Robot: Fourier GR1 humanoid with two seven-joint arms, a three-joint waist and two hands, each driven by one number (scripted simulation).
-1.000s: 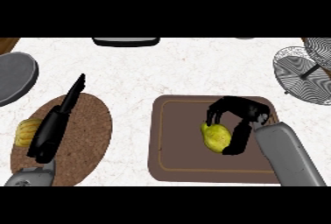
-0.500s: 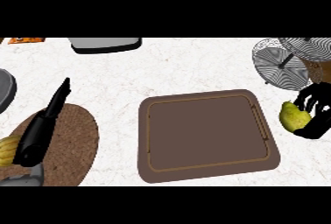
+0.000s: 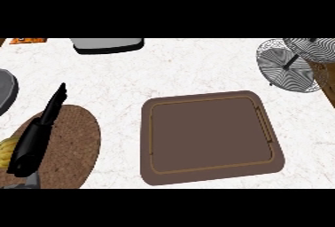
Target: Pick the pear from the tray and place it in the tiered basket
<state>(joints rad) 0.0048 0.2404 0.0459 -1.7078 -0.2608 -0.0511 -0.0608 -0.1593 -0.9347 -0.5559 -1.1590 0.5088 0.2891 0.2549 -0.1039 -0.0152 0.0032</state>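
Observation:
The brown tray (image 3: 209, 135) lies in the middle of the counter with nothing on it. The wire tiered basket (image 3: 291, 66) stands at the top right, and I see no pear in the tiers that show. The pear appears nowhere in the head view. My right hand is out of the picture too. My left hand (image 3: 36, 142) rests at the lower left over a round woven mat (image 3: 72, 146), its fingers straight and pointing up, holding nothing.
A yellow object (image 3: 6, 148) peeks out at the left edge beside my left hand. A dark grey container (image 3: 108, 44) sits at the back, and a grey round dish (image 3: 5, 91) at the far left. White marble counter (image 3: 196, 71) surrounds the tray.
My right hand lifted the pear off the tray, carried it right toward the basket, and has now left the view with it. The left hand has stayed put.

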